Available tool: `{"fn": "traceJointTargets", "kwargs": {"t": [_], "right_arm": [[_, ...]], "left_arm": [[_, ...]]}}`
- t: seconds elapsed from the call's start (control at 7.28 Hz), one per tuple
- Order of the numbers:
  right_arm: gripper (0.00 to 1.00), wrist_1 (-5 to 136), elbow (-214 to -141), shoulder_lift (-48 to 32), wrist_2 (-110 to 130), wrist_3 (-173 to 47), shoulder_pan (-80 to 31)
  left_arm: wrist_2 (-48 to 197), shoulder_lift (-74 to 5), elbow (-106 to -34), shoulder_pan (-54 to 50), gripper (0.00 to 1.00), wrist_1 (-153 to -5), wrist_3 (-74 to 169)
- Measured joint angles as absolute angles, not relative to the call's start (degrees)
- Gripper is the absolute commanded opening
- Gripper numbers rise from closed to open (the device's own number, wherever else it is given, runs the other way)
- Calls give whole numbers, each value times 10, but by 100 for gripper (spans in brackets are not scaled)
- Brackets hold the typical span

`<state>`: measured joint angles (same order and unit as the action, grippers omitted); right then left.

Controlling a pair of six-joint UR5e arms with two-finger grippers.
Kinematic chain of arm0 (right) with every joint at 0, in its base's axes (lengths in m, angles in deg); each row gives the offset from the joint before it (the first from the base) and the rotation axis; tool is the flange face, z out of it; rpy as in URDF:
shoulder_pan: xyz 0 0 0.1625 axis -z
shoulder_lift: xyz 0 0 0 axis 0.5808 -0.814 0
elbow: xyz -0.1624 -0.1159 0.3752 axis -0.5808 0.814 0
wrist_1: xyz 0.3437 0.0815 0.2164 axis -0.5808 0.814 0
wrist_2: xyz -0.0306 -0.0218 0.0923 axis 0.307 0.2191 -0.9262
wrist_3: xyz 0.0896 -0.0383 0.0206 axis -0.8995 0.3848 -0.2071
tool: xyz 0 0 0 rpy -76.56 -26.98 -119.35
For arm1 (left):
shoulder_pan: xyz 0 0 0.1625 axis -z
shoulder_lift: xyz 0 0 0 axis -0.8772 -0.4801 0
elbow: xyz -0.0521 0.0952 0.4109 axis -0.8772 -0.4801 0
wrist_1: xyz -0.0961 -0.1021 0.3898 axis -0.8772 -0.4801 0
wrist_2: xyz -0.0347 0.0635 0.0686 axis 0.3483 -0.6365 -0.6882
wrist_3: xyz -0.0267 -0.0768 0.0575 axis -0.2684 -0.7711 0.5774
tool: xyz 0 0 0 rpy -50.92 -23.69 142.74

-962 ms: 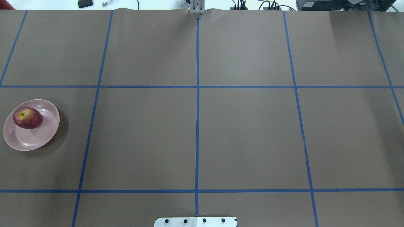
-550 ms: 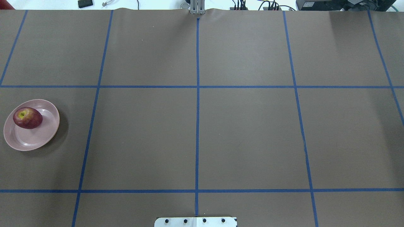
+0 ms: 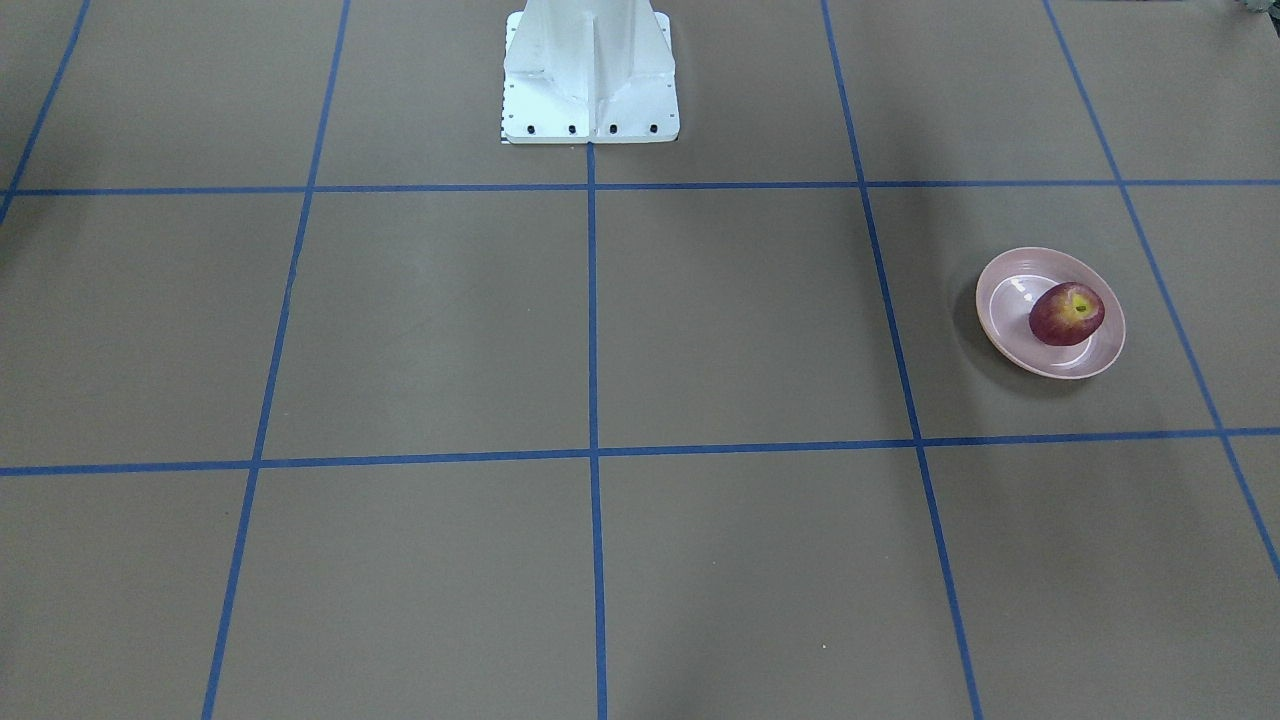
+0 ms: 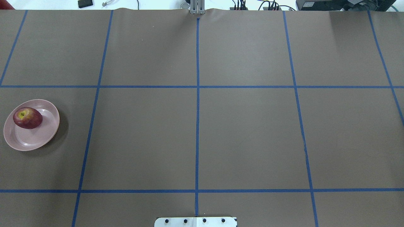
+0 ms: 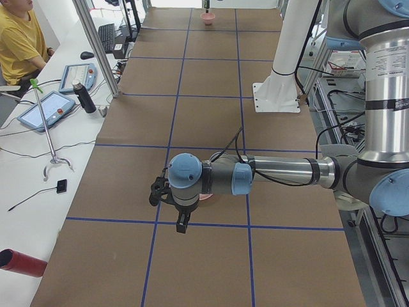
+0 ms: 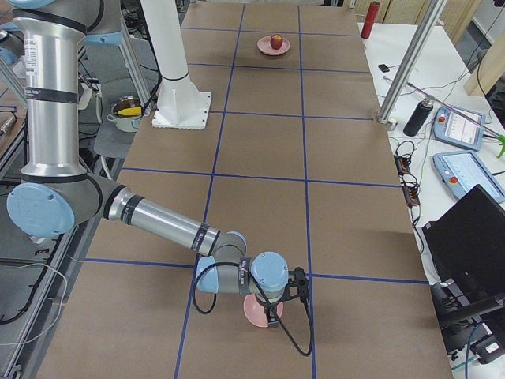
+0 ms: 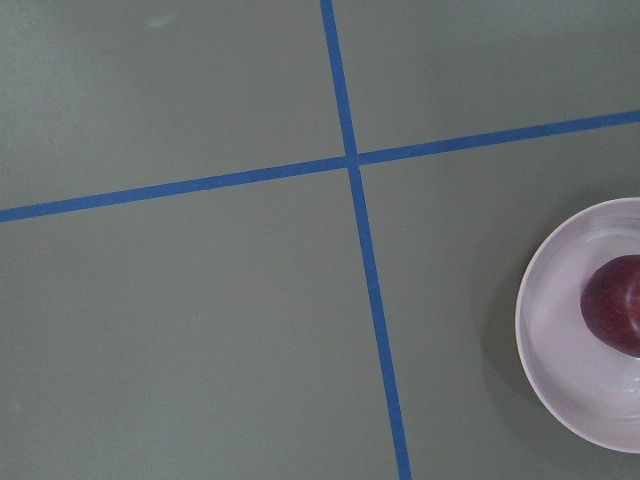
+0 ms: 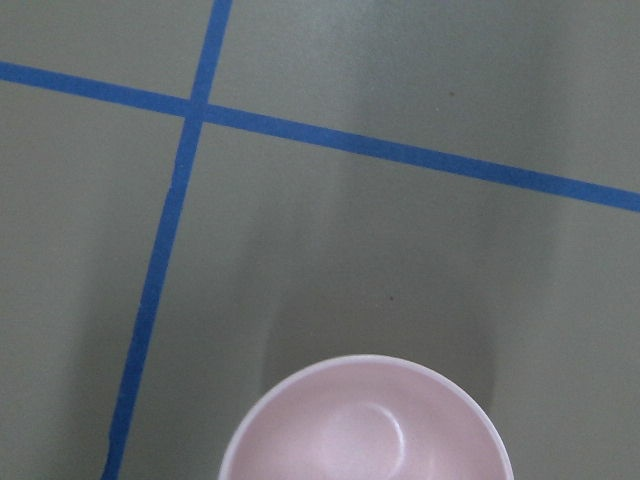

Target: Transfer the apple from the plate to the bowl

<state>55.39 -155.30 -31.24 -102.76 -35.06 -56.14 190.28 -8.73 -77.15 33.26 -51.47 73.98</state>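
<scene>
The dark red apple lies on the wide pink plate at the table's left side; both also show in the front view, apple and plate. The left wrist view catches the plate and apple at its right edge. My left gripper hangs above the table beside the plate; I cannot tell whether it is open or shut. The small pink bowl is empty, just under my right gripper, whose state I cannot tell. The bowl also shows far off in the left-side view.
The white robot pedestal stands at the table's middle edge. Blue tape lines grid the brown table. An operator, tablets, a black bottle and a red cylinder are along the far side.
</scene>
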Motion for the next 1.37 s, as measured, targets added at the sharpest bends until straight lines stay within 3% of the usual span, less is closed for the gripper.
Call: {"fn": "traceJointTargets", "kwargs": {"t": [0.14,0.27,0.41,0.55,0.69,1.37], "right_arm": [[96,552,-1534,-310,-1033,-347,-564],[70,551,-1518,-308,-1034,-346,-565],[22,551,-1507,-305,-1032,-346,-565],[8,552,-1497,-301,-1029,-347,-565],[1,552,-1488,-297,-1024,-347,-565],[0,555,-1492,-276,-1020,-353,-565]], "left_arm": [[1903,-87,-771,333,98,-515,740],[1903,-87,-771,333,98,-515,740],[1903,-87,-771,333,98,-515,740],[1903,-87,-771,333,98,-515,740],[1903,-87,-770,333,98,-514,740],[1903,-87,-770,333,98,-515,740]]}}
